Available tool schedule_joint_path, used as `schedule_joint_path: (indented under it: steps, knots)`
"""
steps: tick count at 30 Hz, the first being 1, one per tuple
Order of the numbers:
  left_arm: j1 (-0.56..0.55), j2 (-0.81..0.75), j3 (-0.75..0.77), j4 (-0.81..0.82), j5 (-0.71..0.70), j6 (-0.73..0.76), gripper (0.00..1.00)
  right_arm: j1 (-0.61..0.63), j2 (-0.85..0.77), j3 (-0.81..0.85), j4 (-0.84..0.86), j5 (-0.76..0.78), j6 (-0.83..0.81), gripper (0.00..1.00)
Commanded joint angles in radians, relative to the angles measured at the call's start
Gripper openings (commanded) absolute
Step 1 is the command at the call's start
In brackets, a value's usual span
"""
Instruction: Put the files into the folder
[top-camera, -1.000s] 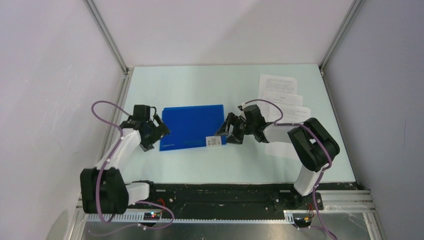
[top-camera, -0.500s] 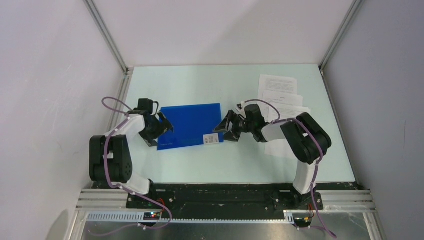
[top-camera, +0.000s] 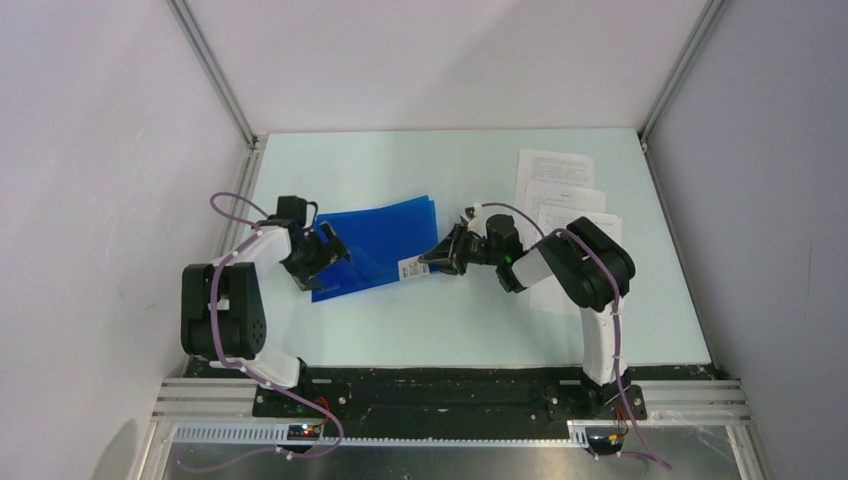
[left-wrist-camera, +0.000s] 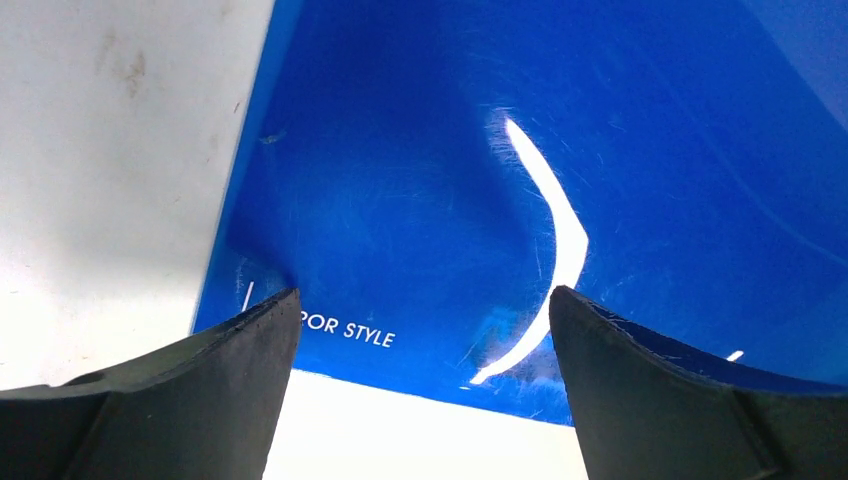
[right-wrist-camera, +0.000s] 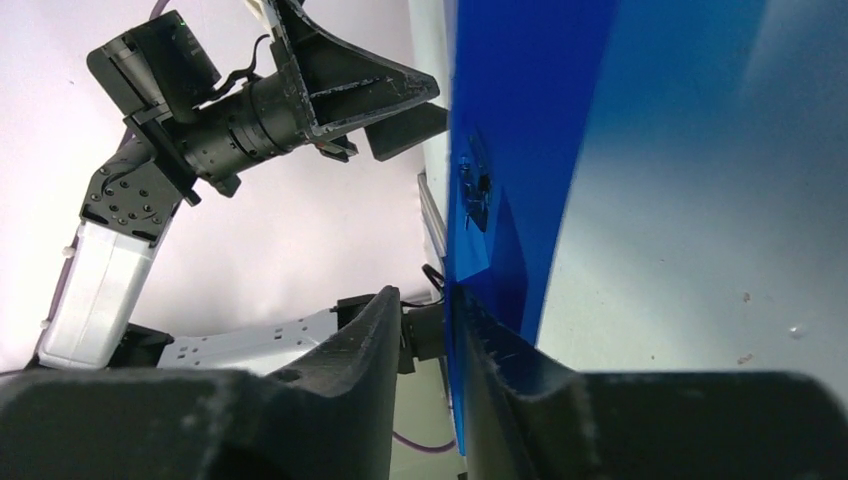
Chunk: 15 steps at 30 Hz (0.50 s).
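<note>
The blue folder (top-camera: 375, 245) lies left of the table's middle, its right edge with the white label (top-camera: 410, 268) lifted off the table. My right gripper (top-camera: 432, 260) is at that lifted edge. In the right wrist view the cover (right-wrist-camera: 520, 120) lies against one finger while a narrow gap still shows beside the other, so the right gripper (right-wrist-camera: 425, 300) is not quite shut. My left gripper (top-camera: 330, 258) stands wide open over the folder's left near corner (left-wrist-camera: 330, 330), its fingers (left-wrist-camera: 240, 350) straddling the printed front edge. The files (top-camera: 565, 190), white printed sheets, lie fanned at the back right.
Pale table (top-camera: 450, 320) enclosed by white walls, with aluminium posts at the back corners. The left arm (right-wrist-camera: 250, 110) shows beyond the folder in the right wrist view. My right arm's elbow (top-camera: 590, 265) covers the nearest sheets.
The right gripper's jaws have narrowed around the folder's right edge and that edge has risen off the table. The left gripper has stayed wide open at the folder's left corner.
</note>
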Motion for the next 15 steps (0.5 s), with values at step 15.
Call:
schedule_joint_path:
  steps: [15]
  knots:
    - [-0.052,-0.383,0.299,-0.204,0.132,0.097,0.98,-0.094,-0.503,0.180,-0.811,0.330,-0.470,0.00]
